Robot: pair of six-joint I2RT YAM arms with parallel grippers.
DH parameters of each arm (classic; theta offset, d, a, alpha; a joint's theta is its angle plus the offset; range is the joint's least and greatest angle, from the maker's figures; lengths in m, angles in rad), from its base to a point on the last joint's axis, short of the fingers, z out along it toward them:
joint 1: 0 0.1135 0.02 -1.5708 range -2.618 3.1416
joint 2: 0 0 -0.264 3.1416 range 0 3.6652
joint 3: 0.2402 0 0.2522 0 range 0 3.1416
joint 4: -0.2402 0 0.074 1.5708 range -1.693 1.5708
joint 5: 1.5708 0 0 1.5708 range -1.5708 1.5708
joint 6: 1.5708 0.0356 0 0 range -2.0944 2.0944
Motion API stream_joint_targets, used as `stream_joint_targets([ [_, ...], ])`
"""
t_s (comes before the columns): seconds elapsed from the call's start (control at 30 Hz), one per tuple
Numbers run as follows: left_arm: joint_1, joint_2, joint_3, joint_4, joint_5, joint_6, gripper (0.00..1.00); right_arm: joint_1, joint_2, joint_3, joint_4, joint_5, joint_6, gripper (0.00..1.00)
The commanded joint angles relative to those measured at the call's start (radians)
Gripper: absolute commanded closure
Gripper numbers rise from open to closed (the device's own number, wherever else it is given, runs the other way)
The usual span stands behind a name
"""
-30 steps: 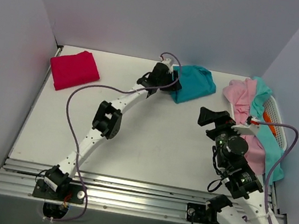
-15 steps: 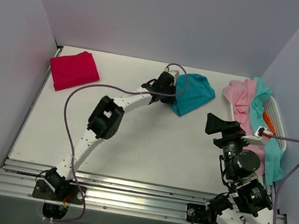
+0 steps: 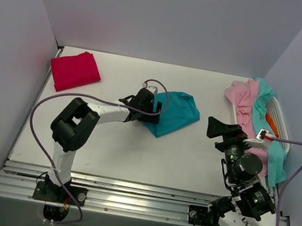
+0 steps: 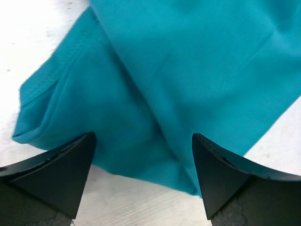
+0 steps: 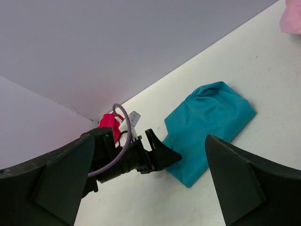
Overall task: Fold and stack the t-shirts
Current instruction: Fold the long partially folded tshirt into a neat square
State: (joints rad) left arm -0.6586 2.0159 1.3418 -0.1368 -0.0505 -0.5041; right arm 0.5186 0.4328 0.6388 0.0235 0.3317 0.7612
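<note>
One teal t-shirt [image 3: 176, 111] just beside left gripper [image 3: 155, 112]

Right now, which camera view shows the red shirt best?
The top view: the red shirt lies folded in the table's far left corner, whole and unobstructed. The right wrist view catches only a small patch of it behind the left arm. The left wrist view shows none of it, only the teal shirt.
</note>
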Motion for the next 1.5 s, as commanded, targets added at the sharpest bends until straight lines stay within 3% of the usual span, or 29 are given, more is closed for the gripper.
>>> stream_joint_targets([
  [0.0,0.014,-0.126,-0.075,0.118,-0.025,0.000,0.06,0.008,0.011,-0.014,0.032,-0.016,0.012,0.00],
  [0.17,0.042,-0.172,-0.073,0.146,-0.037,-0.010,0.06,0.008,-0.002,-0.021,0.015,-0.007,0.006,0.00],
  [0.53,0.125,-0.091,0.007,0.210,0.014,-0.060,0.06,0.009,0.026,-0.025,0.027,0.018,-0.016,0.00],
  [1.03,0.172,0.257,0.252,0.301,0.170,-0.139,0.01,0.009,0.112,-0.060,0.116,0.041,-0.046,0.00],
  [1.13,0.174,0.282,0.273,0.302,0.179,-0.143,0.10,0.009,0.135,-0.067,0.130,0.044,-0.053,0.00],
  [1.27,0.177,0.284,0.277,0.309,0.176,-0.146,0.35,0.011,0.149,-0.071,0.145,0.044,-0.053,0.00],
  [1.37,0.180,0.279,0.272,0.313,0.158,-0.146,0.63,0.009,0.149,-0.073,0.148,0.046,-0.051,0.00],
  [1.4,0.180,0.279,0.272,0.315,0.152,-0.148,0.84,0.009,0.147,-0.074,0.147,0.043,-0.053,0.00],
  [1.43,0.180,0.279,0.280,0.312,0.144,-0.148,0.96,0.009,0.143,-0.074,0.147,0.041,-0.053,0.00],
  [1.47,0.180,0.282,0.286,0.309,0.132,-0.148,0.98,0.009,0.141,-0.076,0.148,0.041,-0.054,0.00],
])
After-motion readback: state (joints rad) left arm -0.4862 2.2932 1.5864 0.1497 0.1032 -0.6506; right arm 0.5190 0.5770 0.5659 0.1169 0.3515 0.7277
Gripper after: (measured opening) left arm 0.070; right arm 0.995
